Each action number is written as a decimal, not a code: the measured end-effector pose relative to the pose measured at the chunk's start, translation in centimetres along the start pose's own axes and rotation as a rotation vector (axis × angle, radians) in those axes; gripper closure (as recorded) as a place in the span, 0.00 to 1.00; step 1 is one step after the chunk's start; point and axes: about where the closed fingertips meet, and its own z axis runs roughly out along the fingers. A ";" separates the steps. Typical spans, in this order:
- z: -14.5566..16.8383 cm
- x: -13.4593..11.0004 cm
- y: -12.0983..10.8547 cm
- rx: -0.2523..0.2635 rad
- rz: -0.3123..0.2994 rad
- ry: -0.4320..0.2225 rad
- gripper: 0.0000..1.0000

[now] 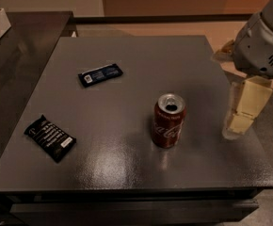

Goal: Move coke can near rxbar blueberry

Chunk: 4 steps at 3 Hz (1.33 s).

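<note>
The coke can (168, 120), red with white script and a silver open top, stands upright on the dark grey table (141, 65), right of centre. The rxbar blueberry (100, 74), a flat dark-blue wrapper with a white label patch at its left end, lies at the back left, well apart from the can. My gripper (241, 111), with cream-coloured fingers, hangs over the table's right edge, to the right of the can and not touching it. It is open and empty.
A black wrapper with white text lines (50, 138) lies near the table's front left. A darker counter (14, 46) adjoins the table on the left. The arm's grey body (263, 44) is at the upper right.
</note>
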 end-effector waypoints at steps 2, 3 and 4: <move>4.9 -3.8 1.8 -0.038 -0.033 -0.097 0.00; 6.9 -5.2 2.0 -0.050 -0.042 -0.139 0.00; 8.3 -6.0 2.1 -0.063 -0.048 -0.170 0.18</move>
